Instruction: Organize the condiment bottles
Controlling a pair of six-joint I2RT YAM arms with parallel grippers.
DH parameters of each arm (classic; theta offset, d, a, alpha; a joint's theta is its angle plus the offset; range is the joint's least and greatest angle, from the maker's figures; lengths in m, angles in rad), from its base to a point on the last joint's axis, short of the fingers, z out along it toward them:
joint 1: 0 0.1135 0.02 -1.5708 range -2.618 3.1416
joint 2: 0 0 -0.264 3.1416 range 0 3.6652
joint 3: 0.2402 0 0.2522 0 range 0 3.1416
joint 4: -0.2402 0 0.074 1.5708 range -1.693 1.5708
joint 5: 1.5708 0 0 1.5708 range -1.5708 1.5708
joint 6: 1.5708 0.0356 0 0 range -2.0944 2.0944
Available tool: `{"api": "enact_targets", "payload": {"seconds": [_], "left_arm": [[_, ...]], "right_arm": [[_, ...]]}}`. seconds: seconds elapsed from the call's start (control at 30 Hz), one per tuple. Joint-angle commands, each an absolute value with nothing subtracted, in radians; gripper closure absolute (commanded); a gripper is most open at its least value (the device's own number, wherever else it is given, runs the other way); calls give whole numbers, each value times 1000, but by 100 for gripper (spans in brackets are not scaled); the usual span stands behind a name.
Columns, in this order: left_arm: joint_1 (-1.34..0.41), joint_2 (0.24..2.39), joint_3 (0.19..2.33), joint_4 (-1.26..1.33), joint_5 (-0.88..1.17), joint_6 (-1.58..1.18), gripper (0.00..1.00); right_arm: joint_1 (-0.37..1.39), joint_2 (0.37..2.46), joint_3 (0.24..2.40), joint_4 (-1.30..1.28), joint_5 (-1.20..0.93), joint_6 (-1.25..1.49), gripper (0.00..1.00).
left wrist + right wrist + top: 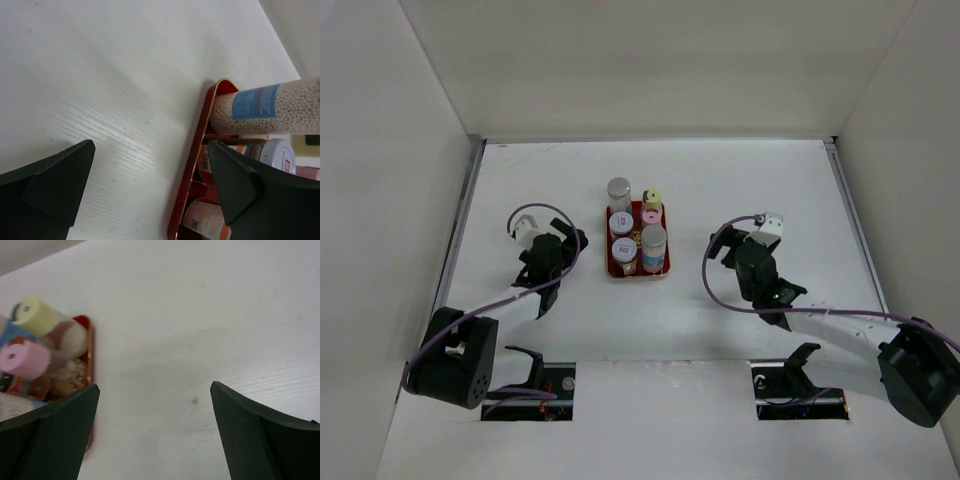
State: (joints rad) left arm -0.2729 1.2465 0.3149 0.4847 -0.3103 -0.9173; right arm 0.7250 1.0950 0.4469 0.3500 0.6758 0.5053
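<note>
Six condiment bottles stand upright, close together, in a red tray (638, 273) at mid table: silver cap (619, 189), yellow cap (653, 198), pink cap (652, 215), two white caps with red marks (621, 224) (623, 250), grey cap with blue band (654, 238). My left gripper (567, 240) is open and empty just left of the tray; its view (150, 150) shows the tray rim (192, 170) and a bead-filled bottle (260, 107). My right gripper (720, 248) is open and empty to the right of the tray; its view (155, 387) shows the yellow (35, 315) and pink (25, 357) caps.
White walls enclose the table on the left, right and back. Two dark cut-outs (535, 385) (800, 392) sit at the near edge by the arm bases. Purple cables loop over both arms.
</note>
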Motion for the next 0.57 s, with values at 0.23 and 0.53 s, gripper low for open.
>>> {"api": "enact_targets", "payload": {"seconds": [0.23, 0.53], "left_arm": [[-269, 1206, 433, 258, -364, -882, 0], [-277, 1160, 446, 255, -376, -862, 0]], "right_arm": [[642, 1061, 414, 439, 580, 612, 0], [651, 1117, 437, 439, 552, 597, 0]]}}
